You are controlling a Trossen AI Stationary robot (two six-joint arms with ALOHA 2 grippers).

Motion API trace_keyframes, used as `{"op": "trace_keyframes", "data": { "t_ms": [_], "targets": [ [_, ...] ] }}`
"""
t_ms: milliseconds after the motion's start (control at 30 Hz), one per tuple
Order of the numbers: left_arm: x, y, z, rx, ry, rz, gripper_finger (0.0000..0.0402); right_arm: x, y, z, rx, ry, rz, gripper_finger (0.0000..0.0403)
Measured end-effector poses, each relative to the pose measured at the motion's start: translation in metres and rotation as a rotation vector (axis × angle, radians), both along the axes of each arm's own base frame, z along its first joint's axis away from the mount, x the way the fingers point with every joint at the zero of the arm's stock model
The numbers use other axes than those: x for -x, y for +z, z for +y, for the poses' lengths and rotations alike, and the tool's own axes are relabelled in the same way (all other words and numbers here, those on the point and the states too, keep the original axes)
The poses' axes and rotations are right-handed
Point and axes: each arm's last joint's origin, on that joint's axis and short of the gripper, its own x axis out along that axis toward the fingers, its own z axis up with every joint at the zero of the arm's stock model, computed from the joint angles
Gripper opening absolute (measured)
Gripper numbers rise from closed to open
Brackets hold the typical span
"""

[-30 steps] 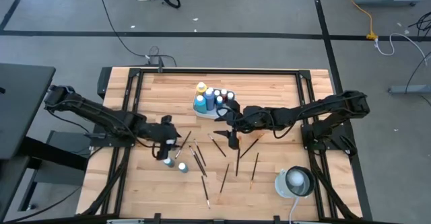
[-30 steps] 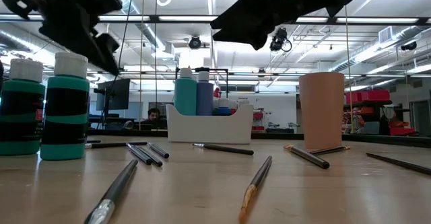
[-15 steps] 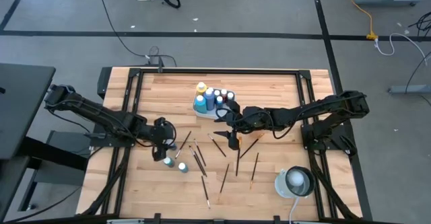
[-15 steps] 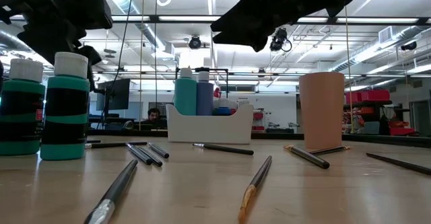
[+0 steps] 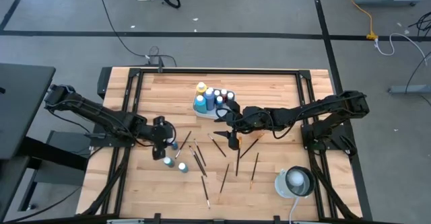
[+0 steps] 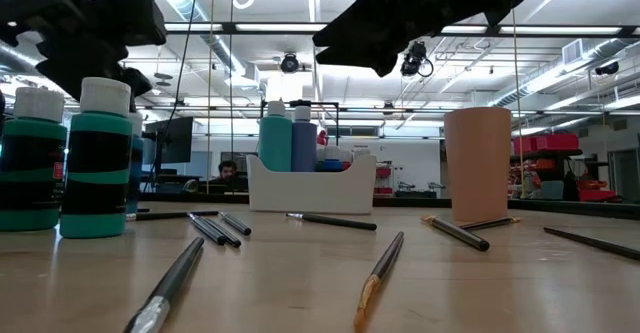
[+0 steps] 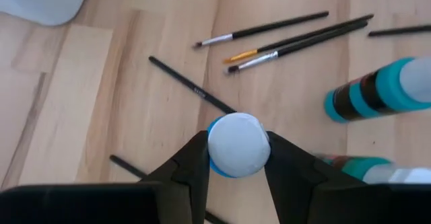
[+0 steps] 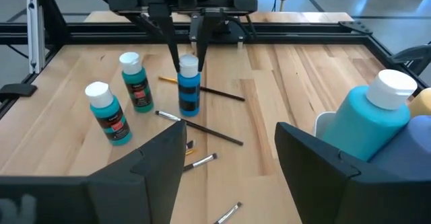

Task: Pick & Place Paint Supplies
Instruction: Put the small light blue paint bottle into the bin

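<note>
brushes (image 7: 283, 39) beside gripped blue bottle (image 7: 238, 145)

You get one camera looking straight down on the whole table (image 5: 269, 190). A second sits at tabletop height, facing level across toward the white tray (image 6: 310, 188) and the room behind. Each wrist camera rides close behind its own fingers. Both wrist views and the overhead share the blue bottle (image 7: 238, 145) standing left of centre.

Left tool (image 7: 237, 158) hides part of the blue bottle's (image 7: 238, 145) cap.
</note>
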Motion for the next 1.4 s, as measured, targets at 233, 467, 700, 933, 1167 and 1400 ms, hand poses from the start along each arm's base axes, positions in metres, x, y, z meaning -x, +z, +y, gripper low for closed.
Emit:
{"op": "trace_keyframes", "data": {
  "t_ms": [233,467,700,933,1167,1400],
  "targets": [
    [-0.011,0.015,-0.001,-0.08,-0.054,-0.13,0.0124,-0.003,-0.002,0.0,-0.042,-0.015,-0.022,0.0233],
    [-0.032,0.046,0.003,-0.15,-0.08,-0.406,0.0125,-0.014,-0.019,-0.001,-0.02,-0.025,-0.014,0.0233],
    [-0.058,0.05,0.018,-0.236,-0.047,-0.485,0.0125,-0.01,-0.01,-0.006,-0.018,-0.053,-0.042,0.0233],
    [-0.104,0.057,0.038,-0.307,-0.014,-0.383,0.0125,0.004,0.002,-0.007,-0.021,-0.054,0.02,0.0233],
    [-0.146,0.041,0.066,-0.345,0.08,-0.177,0.0125,0.018,0.0,-0.011,0.022,-0.189,0.154,0.0233],
    [-0.156,0.036,0.087,-0.321,0.18,-0.144,0.0125,0.023,-0.007,-0.014,0.079,-0.293,0.233,0.0233]
  ]
}}
